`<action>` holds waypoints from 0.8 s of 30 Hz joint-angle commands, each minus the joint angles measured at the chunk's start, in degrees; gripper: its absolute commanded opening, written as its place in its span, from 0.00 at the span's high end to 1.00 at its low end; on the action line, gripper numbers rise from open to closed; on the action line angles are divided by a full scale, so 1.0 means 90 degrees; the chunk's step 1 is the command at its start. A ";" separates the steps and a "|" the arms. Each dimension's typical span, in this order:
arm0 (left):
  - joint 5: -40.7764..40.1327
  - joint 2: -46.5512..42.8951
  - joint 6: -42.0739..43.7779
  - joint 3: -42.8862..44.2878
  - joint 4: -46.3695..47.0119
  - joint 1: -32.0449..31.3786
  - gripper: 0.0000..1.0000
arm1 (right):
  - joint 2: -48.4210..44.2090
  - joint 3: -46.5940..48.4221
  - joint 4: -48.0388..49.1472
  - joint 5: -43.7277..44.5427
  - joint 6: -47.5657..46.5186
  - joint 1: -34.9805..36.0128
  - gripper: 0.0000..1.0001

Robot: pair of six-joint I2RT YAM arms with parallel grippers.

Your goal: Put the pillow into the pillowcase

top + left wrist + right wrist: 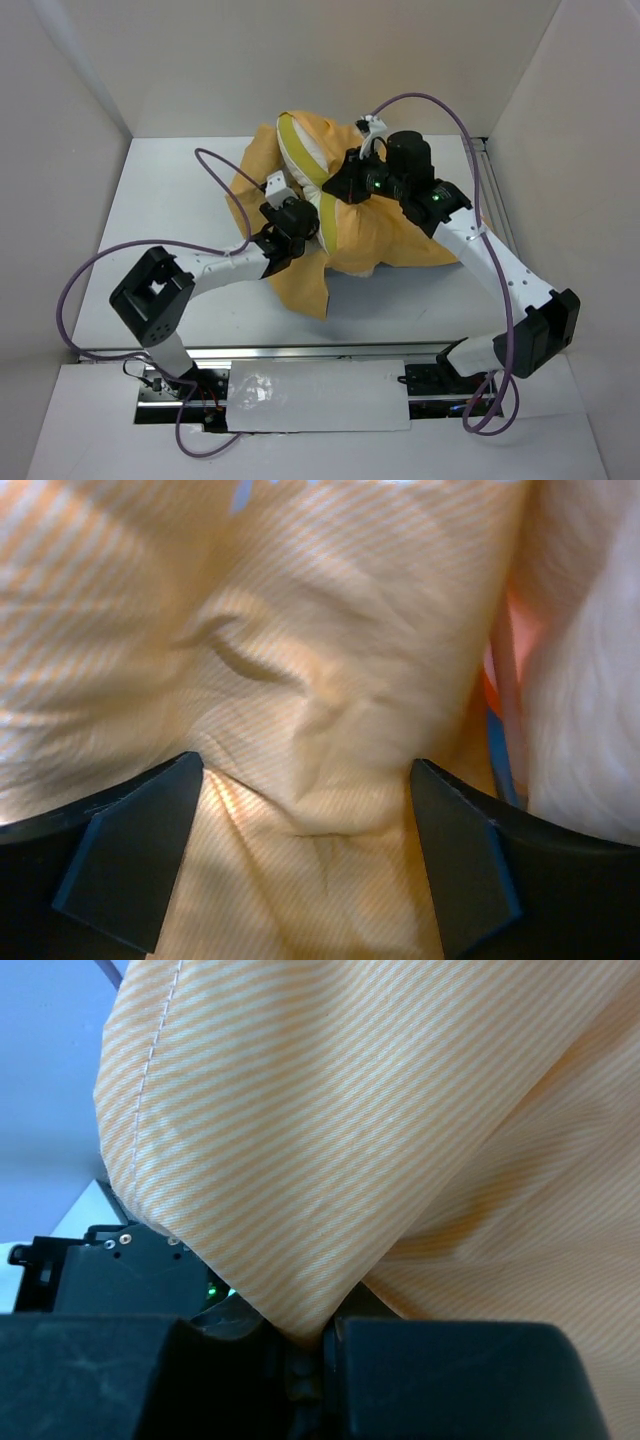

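White table [170, 200], crumpled pillowcase [385, 245] on it

White table [165, 200], plain beige walls [300, 60]

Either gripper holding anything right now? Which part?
Right gripper is shut on a fold of the pillowcase near its stitched hem. Left gripper is open over the cloth, holding nothing.
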 commanded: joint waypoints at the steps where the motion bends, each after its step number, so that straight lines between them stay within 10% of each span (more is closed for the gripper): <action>1: 0.0108 0.0398 -0.0312 0.0723 -0.0305 0.0291 0.08 | -0.0511 0.0214 0.0825 -0.0974 0.0285 0.0149 1.00; 3: 0.0750 0.0458 -0.0449 0.0782 -0.0443 0.0477 0.26 | -0.0580 0.0146 0.0757 -0.0702 0.0285 0.0090 1.00; 6: 0.1251 0.0068 -0.0303 0.0451 -0.0520 0.0771 1.00 | -0.0638 0.0087 0.0387 0.0057 0.0090 0.0031 1.00; 20: 0.2990 -0.4413 0.1476 -0.1981 -0.2266 0.2070 1.00 | 0.0289 -0.0333 -0.0513 0.4307 -0.0184 -0.0027 1.00; 24: 0.3312 -0.5449 0.1534 -0.2314 -0.2464 0.2401 1.00 | 0.0640 -0.0333 -0.0426 0.3706 -0.0544 0.0167 1.00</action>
